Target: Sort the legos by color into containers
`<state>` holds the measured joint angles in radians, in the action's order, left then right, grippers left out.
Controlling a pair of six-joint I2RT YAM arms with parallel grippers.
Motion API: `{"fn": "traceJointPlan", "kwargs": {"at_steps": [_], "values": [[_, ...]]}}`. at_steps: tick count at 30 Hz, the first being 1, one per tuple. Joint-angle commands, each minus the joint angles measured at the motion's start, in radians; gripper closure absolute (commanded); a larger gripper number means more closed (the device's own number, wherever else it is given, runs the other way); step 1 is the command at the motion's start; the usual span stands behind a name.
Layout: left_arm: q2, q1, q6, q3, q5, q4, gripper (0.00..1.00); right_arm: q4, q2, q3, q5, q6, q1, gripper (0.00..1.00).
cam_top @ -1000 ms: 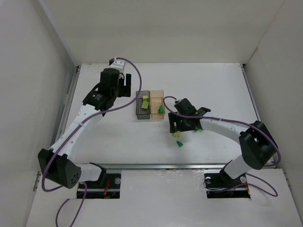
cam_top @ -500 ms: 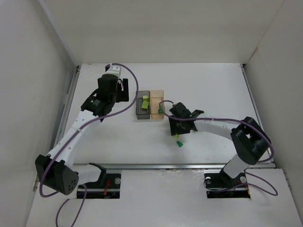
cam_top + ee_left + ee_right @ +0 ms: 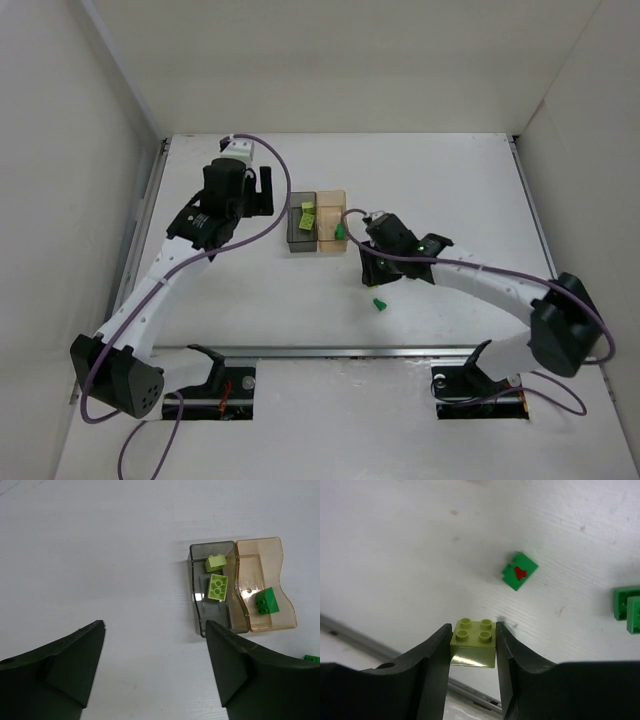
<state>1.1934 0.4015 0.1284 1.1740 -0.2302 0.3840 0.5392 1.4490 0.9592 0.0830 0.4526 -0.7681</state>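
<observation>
My right gripper (image 3: 474, 630) is shut on a pale yellow-green lego (image 3: 473, 642), studs up, held just above the table. A dark green lego (image 3: 519, 571) with a red mark lies beyond it, and another (image 3: 627, 610) sits at the right edge. In the top view the right gripper (image 3: 372, 268) hangs just right of the containers, with a green lego (image 3: 380, 303) on the table below it. The smoky grey container (image 3: 192, 600) holds two pale legos (image 3: 218, 586). The amber container (image 3: 252, 575) holds a dark green lego (image 3: 265, 601). My left gripper (image 3: 155, 630) is open and empty, left of the containers.
A metal rail (image 3: 400, 351) runs along the table's near edge, close under the right gripper. White walls enclose the table on the left, back and right. One more green lego (image 3: 312, 658) shows at the right edge of the left wrist view.
The right gripper has shut on the pale yellow-green lego and raised it off the table. The left gripper has opened wider and drawn slightly back from the containers.
</observation>
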Motion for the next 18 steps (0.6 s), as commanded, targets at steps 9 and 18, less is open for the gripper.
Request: {"fn": "traceJointPlan", "kwargs": {"at_steps": [9, 18], "values": [[-0.083, -0.078, 0.047, -0.1, 0.084, -0.065, 0.01, -0.251, 0.143, 0.363, -0.158, -0.178, -0.01, 1.0], [-0.107, -0.109, -0.016, -0.152, 0.066, -0.074, 0.01, -0.095, 0.547, 0.834, -0.105, -0.213, -0.01, 0.97]]}}
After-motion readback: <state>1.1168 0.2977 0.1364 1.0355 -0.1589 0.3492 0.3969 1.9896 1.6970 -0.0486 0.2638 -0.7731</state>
